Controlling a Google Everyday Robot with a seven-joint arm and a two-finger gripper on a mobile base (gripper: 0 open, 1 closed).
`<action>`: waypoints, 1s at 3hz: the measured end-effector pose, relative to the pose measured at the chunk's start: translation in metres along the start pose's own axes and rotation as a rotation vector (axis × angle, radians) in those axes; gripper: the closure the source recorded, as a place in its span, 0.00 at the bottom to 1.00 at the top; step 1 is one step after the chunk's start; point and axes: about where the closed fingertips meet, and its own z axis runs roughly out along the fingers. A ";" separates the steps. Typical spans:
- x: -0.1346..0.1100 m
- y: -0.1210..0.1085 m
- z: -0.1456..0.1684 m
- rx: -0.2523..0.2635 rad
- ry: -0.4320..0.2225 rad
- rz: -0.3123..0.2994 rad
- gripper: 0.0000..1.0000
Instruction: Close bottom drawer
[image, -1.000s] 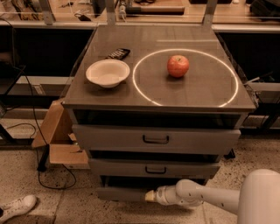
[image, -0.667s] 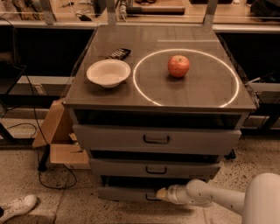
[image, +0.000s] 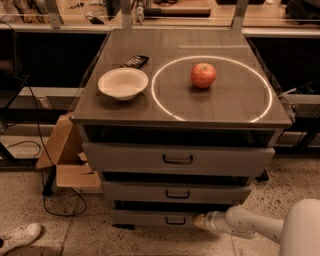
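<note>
The bottom drawer (image: 145, 217) is the lowest and narrowest of three grey drawers in the cabinet, with a small dark handle (image: 175, 220) in its front panel. Its front sits slightly forward of the cabinet body. My gripper (image: 197, 221) is at floor level at the right part of that front panel, its pale tip pressed against the panel just right of the handle. The white arm reaches in from the lower right corner.
On the cabinet top sit a white bowl (image: 123, 83), a red apple (image: 203, 75) inside a white ring, and a dark small object (image: 134, 61). A cardboard box (image: 65, 155) and cables lie on the floor at left, a white shoe (image: 20, 236) at lower left.
My gripper has moved right along the bottom drawer's front and inward. The drawer front now sits further back toward the cabinet.
</note>
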 end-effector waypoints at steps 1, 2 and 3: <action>0.002 -0.009 -0.001 0.016 0.005 0.003 1.00; 0.018 0.024 0.011 -0.028 0.015 -0.019 1.00; 0.031 0.066 0.025 -0.072 0.022 -0.058 1.00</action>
